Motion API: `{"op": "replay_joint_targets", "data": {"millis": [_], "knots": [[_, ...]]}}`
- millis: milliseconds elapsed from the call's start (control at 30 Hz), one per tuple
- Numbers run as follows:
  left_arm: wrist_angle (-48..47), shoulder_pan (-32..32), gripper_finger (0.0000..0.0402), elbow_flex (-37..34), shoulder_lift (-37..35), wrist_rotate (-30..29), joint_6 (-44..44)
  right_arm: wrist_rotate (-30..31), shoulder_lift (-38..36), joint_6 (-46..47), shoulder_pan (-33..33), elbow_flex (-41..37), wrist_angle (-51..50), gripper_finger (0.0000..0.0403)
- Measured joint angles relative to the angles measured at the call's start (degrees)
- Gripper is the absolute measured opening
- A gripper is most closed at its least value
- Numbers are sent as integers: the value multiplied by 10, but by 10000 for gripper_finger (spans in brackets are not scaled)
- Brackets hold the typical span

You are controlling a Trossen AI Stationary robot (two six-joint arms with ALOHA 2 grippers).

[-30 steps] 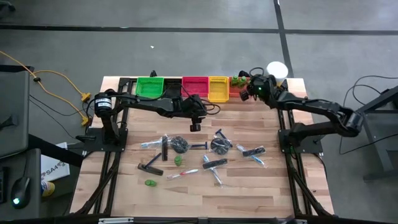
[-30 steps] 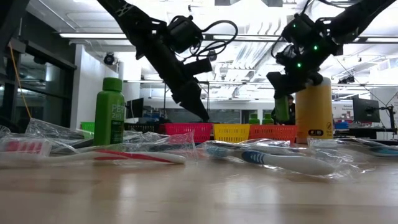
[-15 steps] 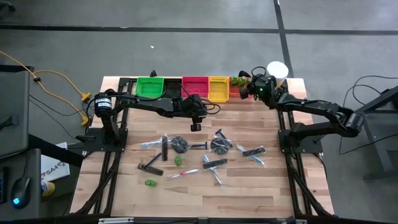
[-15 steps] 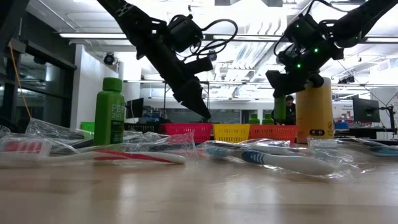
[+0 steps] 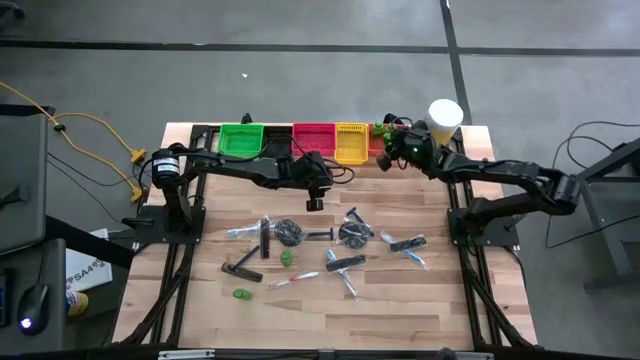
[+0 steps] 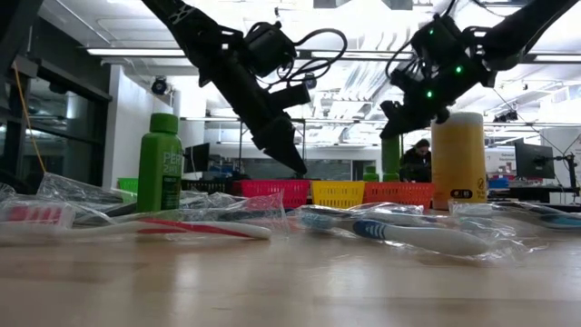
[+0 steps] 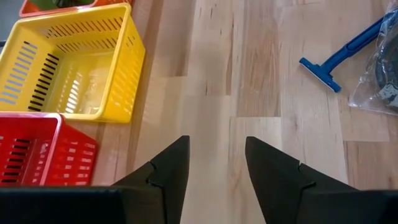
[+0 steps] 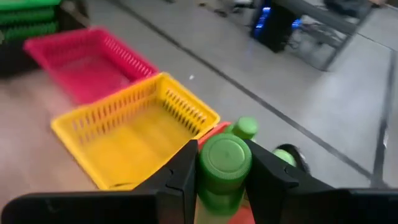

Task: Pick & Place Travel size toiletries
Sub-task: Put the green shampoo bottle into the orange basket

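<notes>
My right gripper (image 5: 388, 138) is shut on a small green bottle (image 8: 224, 163) above the orange bin (image 5: 377, 143) at the table's far edge. The bottle also shows in the low view (image 6: 391, 156), below the gripper. My left gripper (image 5: 314, 203) is open and empty, its fingers (image 7: 171, 168) pointing down above bare wood in front of the red bin (image 5: 312, 140) and the yellow bin (image 5: 351, 142). Several toiletries lie loose mid-table: combs, wrapped toothbrushes (image 6: 399, 232), dark discs (image 5: 289, 232), a blue razor (image 7: 348, 50) and an upright green bottle (image 6: 160, 163). My right gripper pinches the green bottle between its two fingers at its upper part, just under the cap (image 8: 214, 186). The fingers come from above, slanting down. The bottle hangs upright below them, lifted clear, over the orange bin.
A row of bins stands along the far edge, among them a green bin (image 5: 240, 140). Other green bottles (image 8: 245, 127) stand in the orange one. A pale-yellow cylinder with a white lid (image 5: 446, 113) stands at the far right corner.
My right gripper has gone toward the table's left edge with the green bottle, away from the pale-yellow cylinder and over the orange bin. The bottle stays upright in the hold.
</notes>
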Motion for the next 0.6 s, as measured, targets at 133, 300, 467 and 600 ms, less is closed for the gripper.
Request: {"op": "replay_joint_targets", "data": {"millis": [133,300,467,600], "knots": [[-5,0,154,0,0,2,-5,-78,33,-74,-34,0,31,94],[-16,0,154,0,0,10,-14,-160,60,-150,-75,0,53,94],[-17,0,154,0,0,17,-15,-211,62,-200,-100,0,71,94],[-16,0,154,0,0,18,-15,-308,63,-223,-130,0,74,94]]}}
